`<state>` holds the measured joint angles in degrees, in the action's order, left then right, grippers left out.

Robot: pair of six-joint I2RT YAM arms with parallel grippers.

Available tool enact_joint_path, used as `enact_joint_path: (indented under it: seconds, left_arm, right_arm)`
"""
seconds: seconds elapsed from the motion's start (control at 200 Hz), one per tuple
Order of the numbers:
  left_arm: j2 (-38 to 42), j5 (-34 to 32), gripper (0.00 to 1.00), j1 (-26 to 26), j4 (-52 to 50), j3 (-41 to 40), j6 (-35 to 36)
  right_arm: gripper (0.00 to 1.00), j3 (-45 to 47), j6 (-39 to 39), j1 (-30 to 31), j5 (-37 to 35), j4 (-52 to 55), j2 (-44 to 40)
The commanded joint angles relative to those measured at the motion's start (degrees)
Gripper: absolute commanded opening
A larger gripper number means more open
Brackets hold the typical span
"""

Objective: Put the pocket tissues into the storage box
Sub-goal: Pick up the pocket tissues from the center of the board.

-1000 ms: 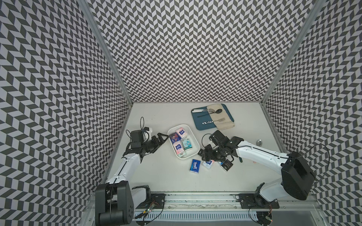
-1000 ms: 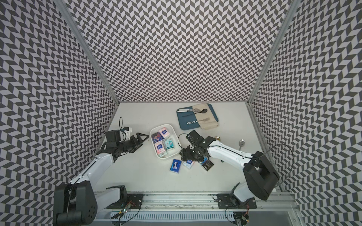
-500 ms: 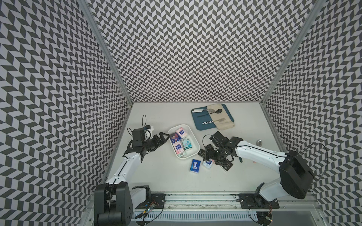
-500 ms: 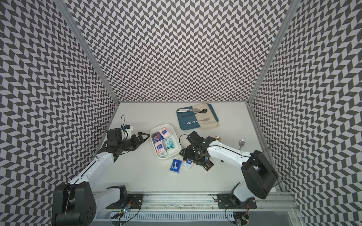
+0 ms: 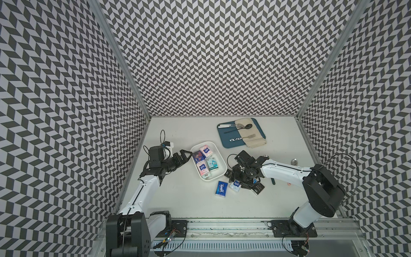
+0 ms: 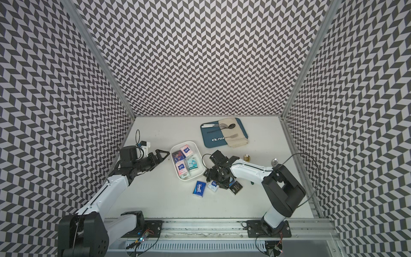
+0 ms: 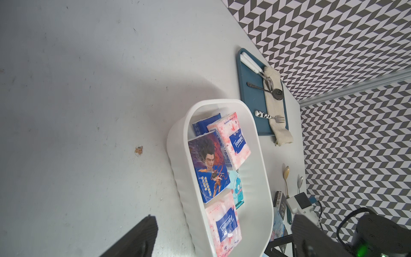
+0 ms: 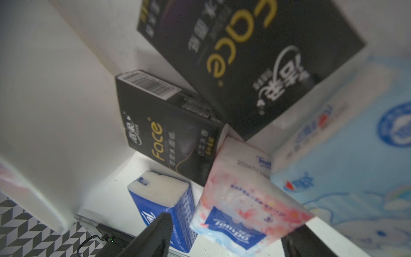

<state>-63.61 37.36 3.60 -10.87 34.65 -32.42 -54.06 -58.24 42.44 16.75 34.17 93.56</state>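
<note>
Your right gripper [image 8: 226,230] is hanging over the loose heap of pocket tissues [image 8: 171,133] lying just outside the storage box [image 5: 221,159], against the wall facing the right arm. Its jaws are standing wide and straddling a pink-white packet [image 8: 244,207]. A gap is showing on one side, so as far as the wrist view shows it is gripping nothing yet.

Your left gripper [image 5: 186,154] is hovering just beside the box's opposite wall, spread fully and carrying nothing.

Several packets are already lying flat inside the box. Outside it, the pink-white one is sitting among a dark blue packet [image 8: 162,198], two black packets [image 8: 255,55] and a pale blue packet [image 8: 355,169], all crowding or touching each other.

You're probably dealing with something light, soft and squashy in a slick plastic wrap. It should be giving under the pads and sliding easily rather than breaking. Try taking it across the narrow width, near the middle, so it isn't swinging or slipping out by a corner.

The dark blue packet is lying right beside one finger [image 8: 155,233], so you're risking catching it or dragging it along. Squeezing too hard is likely only creasing the pack.
</note>
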Motion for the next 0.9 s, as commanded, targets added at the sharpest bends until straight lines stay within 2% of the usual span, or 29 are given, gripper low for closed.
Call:
enact_joint_path:
  seconds: [0.0, 0.085, 0.345, 0.596, 0.771, 0.896]
  left_arm:
    - [1.3, 0.19, 1.0, -0.34, -0.53, 0.15, 0.25]
    - [1.54, 0.21, 1.0, -0.35, -0.44, 0.2, -0.01]
    - [1.74, 0.21, 1.0, -0.34, -0.46, 0.1, -0.2]
    - [1.52, 0.07, 1.0, -0.34, -0.38, 0.13, -0.37]
    - [1.31, -0.09, 1.0, -0.34, -0.65, 0.24, -0.19]
    - [0.48, -0.19, 1.0, -0.34, -0.31, 0.17, -0.03]
  right_arm:
    - [0.75, 1.09, -0.57, -0.42, -0.23, -2.58, 0.51]
    - [0.71, 1.96, -0.82, -0.68, 0.07, -2.66, 0.57]
    - [0.69, 2.89, -0.74, -1.13, 0.73, -3.09, 1.28]
    - [0.45, 3.83, -0.13, -1.67, -0.13, -4.2, -0.28]
    - [0.45, 2.56, 1.63, -1.58, -1.23, -3.07, -4.43]
    - [0.45, -0.75, 6.01, -1.57, -1.54, 0.63, -8.75]
